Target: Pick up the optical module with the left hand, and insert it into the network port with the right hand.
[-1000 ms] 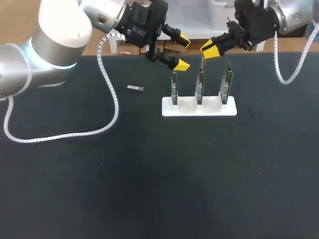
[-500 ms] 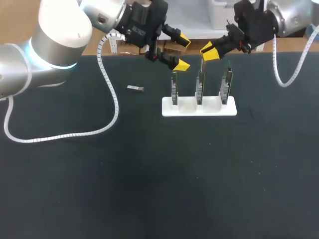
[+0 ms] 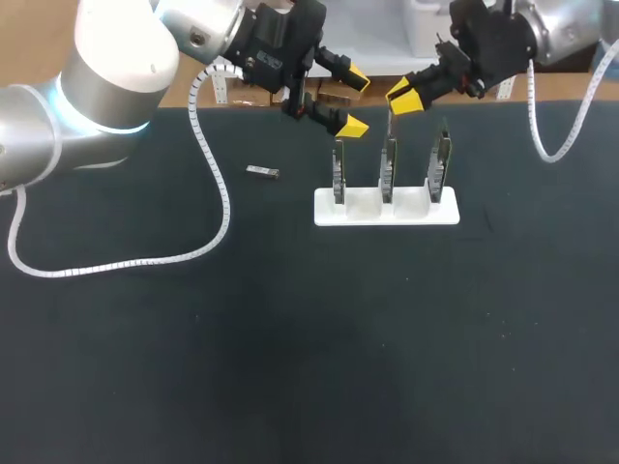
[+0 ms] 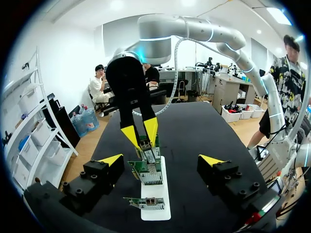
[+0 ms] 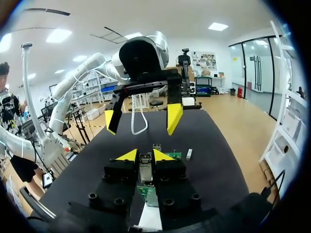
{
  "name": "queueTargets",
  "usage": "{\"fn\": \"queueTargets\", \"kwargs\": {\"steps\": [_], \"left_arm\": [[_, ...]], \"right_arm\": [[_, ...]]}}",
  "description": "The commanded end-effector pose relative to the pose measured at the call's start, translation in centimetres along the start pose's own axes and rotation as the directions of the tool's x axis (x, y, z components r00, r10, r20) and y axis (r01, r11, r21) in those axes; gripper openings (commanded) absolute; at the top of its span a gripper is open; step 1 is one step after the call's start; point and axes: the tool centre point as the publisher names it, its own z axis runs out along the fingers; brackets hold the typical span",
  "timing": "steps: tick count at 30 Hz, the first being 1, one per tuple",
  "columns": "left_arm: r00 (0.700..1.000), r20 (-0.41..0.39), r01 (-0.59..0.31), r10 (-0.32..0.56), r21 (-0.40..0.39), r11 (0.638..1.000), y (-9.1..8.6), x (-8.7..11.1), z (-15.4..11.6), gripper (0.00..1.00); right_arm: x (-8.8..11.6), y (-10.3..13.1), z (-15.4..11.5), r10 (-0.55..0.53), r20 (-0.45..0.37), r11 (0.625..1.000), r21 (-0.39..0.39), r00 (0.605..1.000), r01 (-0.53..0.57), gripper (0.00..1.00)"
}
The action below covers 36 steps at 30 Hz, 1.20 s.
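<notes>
**Supervisor:** Report the table, left to right.

**Operator:** My left arm (image 3: 106, 68) enters from the upper left of the head view. A small silver rectangular optical module (image 3: 262, 172) lies flat on the black table surface (image 3: 290, 338), upper left of centre, untouched and well apart from either gripper. To its right, in the upper middle, my left gripper (image 3: 354, 101) hangs with its jaws spread wide and nothing between them. It is near the left end of the white rectangular plastic rack (image 3: 372, 215). The rack holds three upright green circuit boards (image 3: 338, 172) side by side. My right gripper (image 3: 404, 95) sits just above the middle board, upper right of centre. It holds another optical module between its jaws.

**Supervisor:** Which step is in hand?

**Operator:** In my judgement the last, the insertion, since the right gripper already holds a module. The left gripper stands to the right of the module on the table and higher. The next move calls for lining up the module in the right gripper with the middle board's port and pushing it in. The part is small, so it must be lined up with care. The handover is done, but the insertion is not yet done.
</notes>
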Motion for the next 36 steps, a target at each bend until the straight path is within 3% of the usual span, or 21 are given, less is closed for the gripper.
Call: {"fn": "queueTargets", "kwargs": {"steps": [1,14,36], "left_arm": [[1.000,-0.006,0.001,-0.001,0.005,1.000,0.2,-0.1,0.0,1.00],[1.000,-0.006,0.001,-0.001,0.005,1.000,0.2,-0.1,0.0,1.00],[1.000,-0.006,0.001,-0.001,0.005,1.000,0.2,-0.1,0.0,1.00]], "right_arm": [[0.2,-0.1,0.2,0.003,0.003,1.000,-0.002,1.000,-0.003,0.00],[-0.4,0.1,-0.2,-0.005,-0.023,1.000,0.015,1.000,0.005,0.00],[0.5,0.0,0.1,0.013,-0.025,1.000,0.028,1.000,-0.012,0.00]]}}
